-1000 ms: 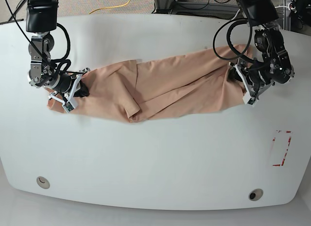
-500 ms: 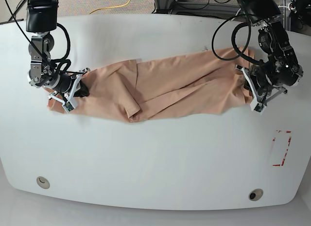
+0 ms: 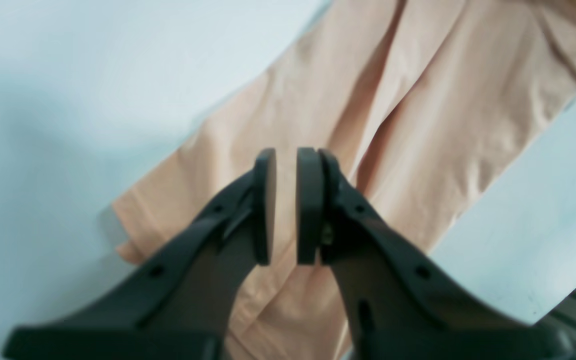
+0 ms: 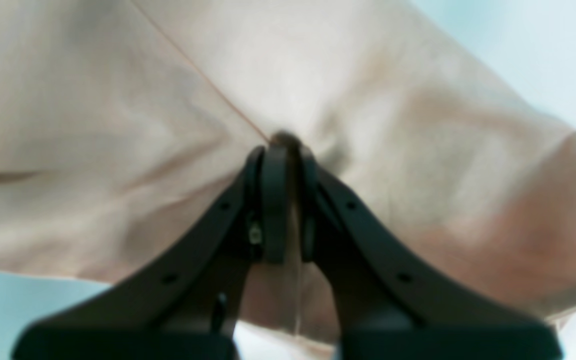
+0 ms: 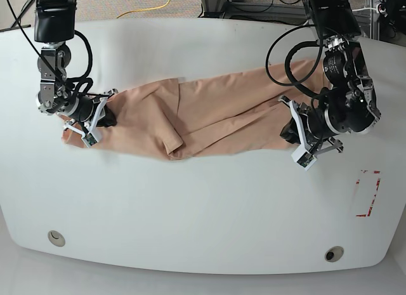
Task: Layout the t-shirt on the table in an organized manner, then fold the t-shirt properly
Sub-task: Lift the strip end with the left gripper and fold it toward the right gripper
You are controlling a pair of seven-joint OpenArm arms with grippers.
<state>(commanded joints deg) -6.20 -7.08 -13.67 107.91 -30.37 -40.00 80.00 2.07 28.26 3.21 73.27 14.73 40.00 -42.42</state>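
Two tools work at opposite ends of the t-shirt [image 5: 209, 117], a peach garment stretched in a long wrinkled band across the far half of the white tabletop [image 5: 203, 206]. The right tool [image 4: 282, 200] is pinched tight on a bunched ridge of cloth at one end of the t-shirt [image 4: 168, 125]; its pads are pressed together with fabric gathered between and around them, and a seam line runs up to the pinch point. In the base view this right tool [image 5: 95, 120] sits on that end of the shirt, with a small flap of cloth poking out past it. The left tool [image 3: 285, 205] hangs over the other end with only a narrow gap between its pads, nothing held in it; the t-shirt [image 3: 393, 125] lies below and beyond its tips, bare tabletop [image 3: 68, 75] to either side. Seen from the base, the left tool [image 5: 303, 146] hovers at the shirt's near edge, close to that end.
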